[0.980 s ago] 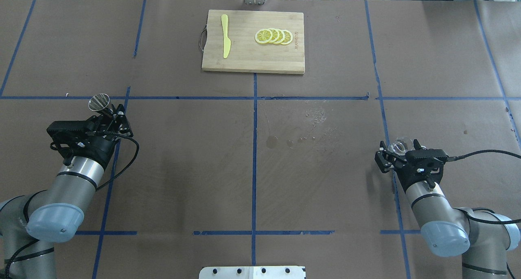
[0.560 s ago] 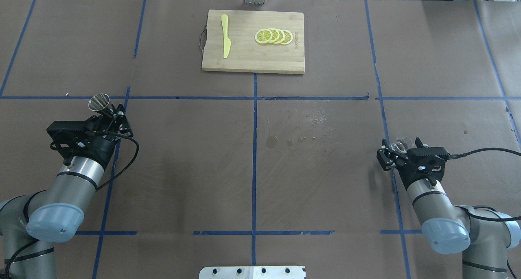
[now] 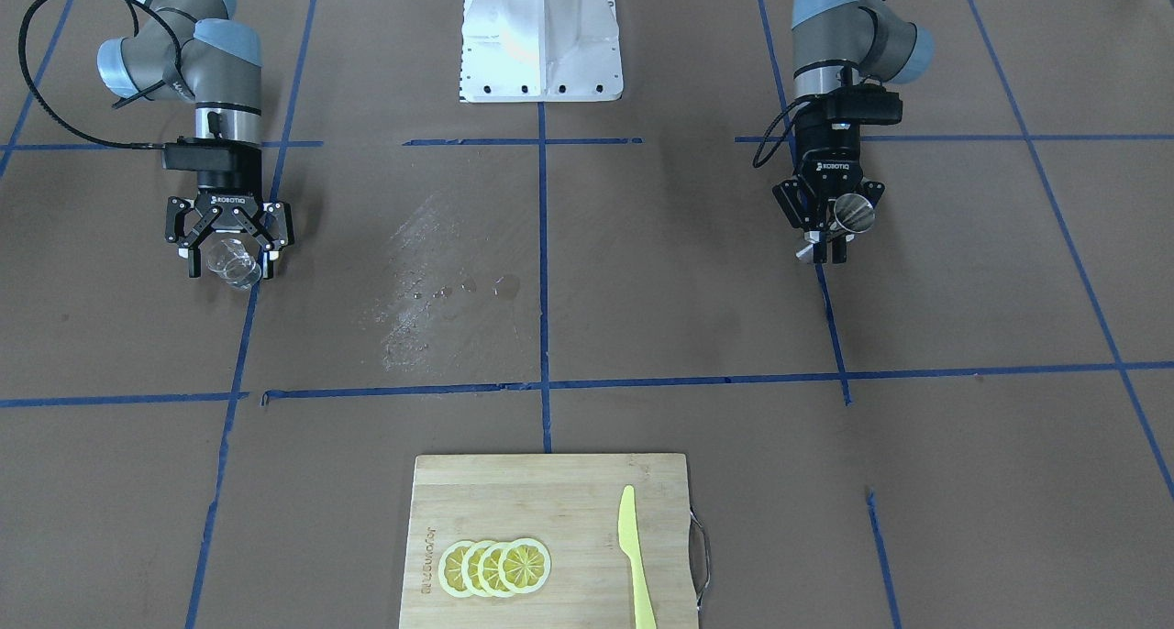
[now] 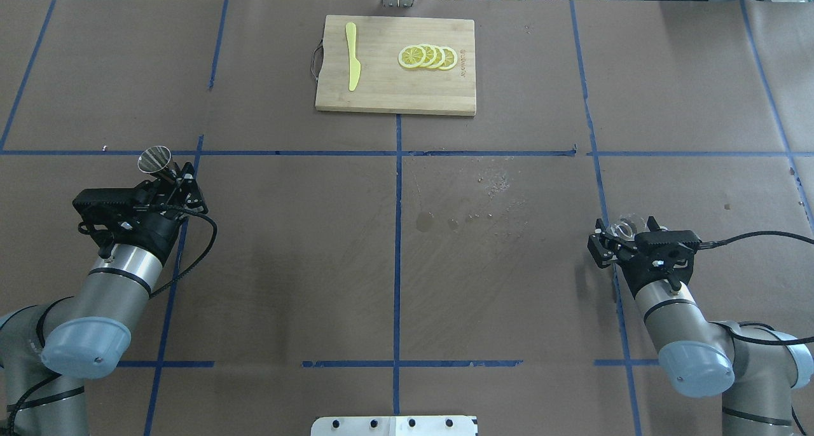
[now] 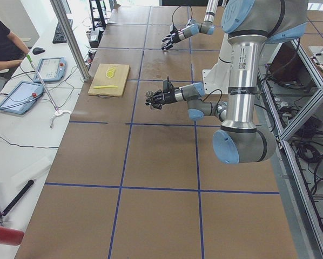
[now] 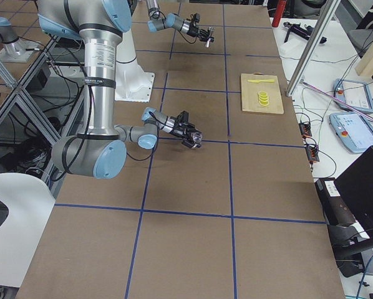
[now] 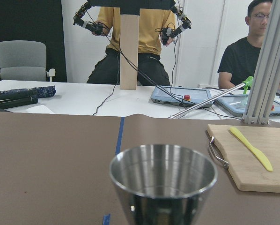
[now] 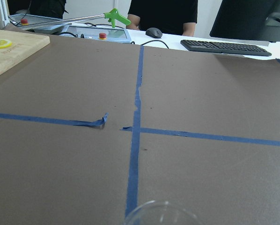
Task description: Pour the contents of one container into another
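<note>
Now holds the steel jigger [image 4: 155, 159] in the left gripper [image 4: 173, 174], fingers closed on its narrow waist, at the middle left of the overhead view. Shows the same pair at the upper right of the front-facing view, the jigger's wide mouth turned up toward that camera. Fills the bottom centre of the left wrist view with that open mouth and its shiny cone. Cannot tell from any view whether liquid lies inside.

Has the clear glass cup [image 4: 626, 227] between the open fingers of the right gripper [image 3: 229, 257], not yet gripped, at the middle right of the overhead view and the upper left of the front-facing one. Catches only the cup's rim, at the bottom edge of the right wrist view. Leaves cup and jigger well apart, at opposite sides of the brown table [image 4: 286, 264].

Finds a wooden cutting board [image 4: 388, 93] at the top centre of the overhead view. Bears a yellow knife [image 4: 351, 64] on its left part and a row of overlapping lemon slices [image 4: 428, 56] on its right part. Shows wet spots [image 4: 425, 220] and smears on the table between the two grippers, just right of the central blue tape line [image 4: 398, 252].
</note>
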`<state>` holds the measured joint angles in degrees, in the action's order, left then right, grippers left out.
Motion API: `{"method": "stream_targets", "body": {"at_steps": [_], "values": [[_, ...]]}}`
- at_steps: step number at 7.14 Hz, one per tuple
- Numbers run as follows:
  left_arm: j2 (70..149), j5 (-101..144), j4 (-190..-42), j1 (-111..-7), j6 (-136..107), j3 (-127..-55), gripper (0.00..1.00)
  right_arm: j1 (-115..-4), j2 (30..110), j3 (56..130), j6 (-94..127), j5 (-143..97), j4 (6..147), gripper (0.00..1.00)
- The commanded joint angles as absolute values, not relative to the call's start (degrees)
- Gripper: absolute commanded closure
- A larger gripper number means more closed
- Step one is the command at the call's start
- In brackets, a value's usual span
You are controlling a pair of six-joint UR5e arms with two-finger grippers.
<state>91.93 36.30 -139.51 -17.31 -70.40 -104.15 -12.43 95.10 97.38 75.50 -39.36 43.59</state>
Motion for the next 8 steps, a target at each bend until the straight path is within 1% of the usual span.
{"method": "stream_targets", "body": {"at_steps": [1, 2, 3, 4, 5, 6, 7, 8], "values": [[91.93, 36.3, -139.48, -17.31, -70.4, -104.15, 1.0, -12.39, 95.1, 97.38, 75.5, -39.73, 43.59, 0.1], [91.93, 36.3, -139.48, -17.31, -70.4, -104.15, 1.0, -12.39, 95.1, 97.38, 75.5, -39.73, 43.59, 0.32], [91.93, 36.3, -139.57, -17.31, -70.4, -104.15, 1.0, -12.39, 95.1, 97.38, 75.41, -39.81, 43.59, 0.48], [91.93, 36.3, -139.48, -17.31, -70.4, -104.15, 1.0, -12.48, 95.1, 97.38, 75.41, -39.9, 43.59, 0.62], [91.93, 36.3, -139.48, -17.31, -70.4, -104.15, 1.0, -12.48, 95.1, 97.56, 75.41, -40.34, 43.51, 0.71], [92.02, 36.3, -139.48, -17.31, -70.4, -104.15, 1.0, -12.74, 95.18, 98.17, 75.24, -41.3, 43.42, 0.9], [92.02, 36.3, -139.57, -17.31, -70.4, -104.15, 1.0, -12.83, 95.19, 98.61, 75.15, -41.74, 42.29, 1.0], [92.11, 36.3, -139.48, -17.31, -70.4, -104.15, 1.0, -13.79, 95.71, 100.09, 74.62, -42.36, 40.36, 1.0]]}}
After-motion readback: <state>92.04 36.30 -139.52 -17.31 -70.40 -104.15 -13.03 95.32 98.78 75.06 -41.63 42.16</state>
